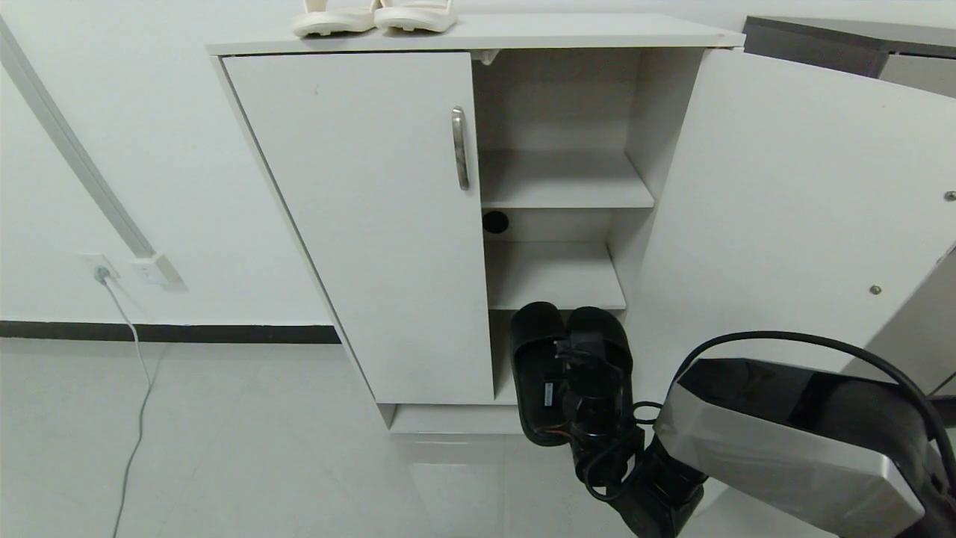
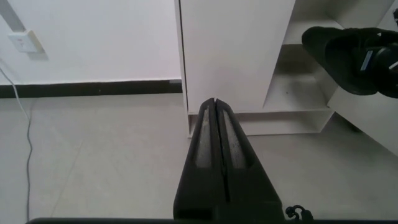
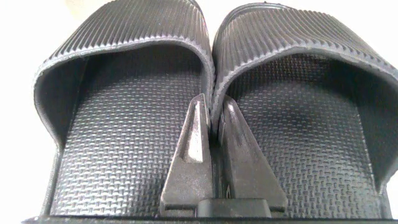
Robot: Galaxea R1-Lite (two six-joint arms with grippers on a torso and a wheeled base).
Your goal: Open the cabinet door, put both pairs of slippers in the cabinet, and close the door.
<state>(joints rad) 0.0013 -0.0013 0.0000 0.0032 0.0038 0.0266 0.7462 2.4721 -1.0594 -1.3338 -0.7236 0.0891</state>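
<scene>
White wall [image 1: 112,112] and pale tiled floor [image 1: 224,448] surround a white cabinet [image 1: 567,33] standing against the wall. Its left door [image 1: 358,224], with a metal handle [image 1: 461,148], is closed; its right door [image 1: 792,209] is swung wide open, exposing an upper shelf [image 1: 564,183], a middle shelf [image 1: 553,276] and a round hole [image 1: 495,221] in the back panel between them. A cream pair of slippers [image 1: 373,16] sits on the cabinet top, at its front edge above the closed door.

The black pair of slippers [image 1: 541,359] hangs side by side in the air at the mouth of the lowest compartment, just below the middle shelf, toes toward the cabinet. The right end effector [image 3: 214,106] grips this pair, one finger inside each slipper, pinching the two adjoining inner walls together.

The left end effector [image 2: 214,102] hovers above the floor in front of the closed door, fingers pressed together and holding nothing. A wall socket [image 1: 101,267] feeds a cable [image 1: 138,388] trailing down to the floor.
</scene>
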